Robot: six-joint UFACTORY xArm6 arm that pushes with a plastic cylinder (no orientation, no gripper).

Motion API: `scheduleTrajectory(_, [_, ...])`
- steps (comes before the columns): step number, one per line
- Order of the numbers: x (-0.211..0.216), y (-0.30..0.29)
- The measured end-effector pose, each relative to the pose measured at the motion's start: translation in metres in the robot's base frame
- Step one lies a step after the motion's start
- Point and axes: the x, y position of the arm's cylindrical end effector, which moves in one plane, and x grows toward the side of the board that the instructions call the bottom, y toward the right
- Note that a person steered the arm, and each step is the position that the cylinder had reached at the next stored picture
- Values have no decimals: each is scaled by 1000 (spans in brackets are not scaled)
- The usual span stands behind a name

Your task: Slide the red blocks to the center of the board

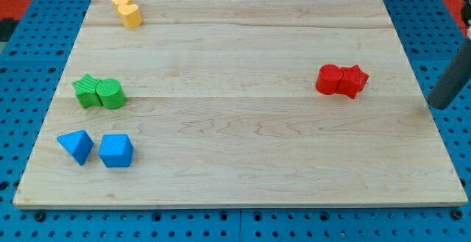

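Sitting right of board (243, 161) centre: two touching red blocks (342, 80); left, two green (99, 93), two blue (96, 148), two yellow (127, 10). My tip (436, 106), gripperless, holds nothing.

Views: only one camera view.
Where it looks from: up high, past the view's bottom edge of the wooden board (243, 135).
Which way it faces: down and forward, so the far edge looks shorter.
How near: far enough to fit almost the whole board, with blue holed table (22, 58) showing around it.
Shared part: no second view to share with.
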Motion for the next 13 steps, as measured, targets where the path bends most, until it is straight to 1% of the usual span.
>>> scheduleTrajectory(2, [-29, -1])
scheduleTrajectory(3, [-34, -17])
scheduleTrajectory(4, [-28, -44])
scheduleTrajectory(6, [-28, -162])
scheduleTrajectory(7, [-27, -149])
scheduleTrajectory(8, [-31, -111])
scheduleTrajectory(9, [-41, -108])
scheduleTrajectory(10, [-41, -149])
scheduleTrajectory(11, [-41, -173])
scheduleTrajectory(12, [-41, -151])
scheduleTrajectory(13, [-50, -148])
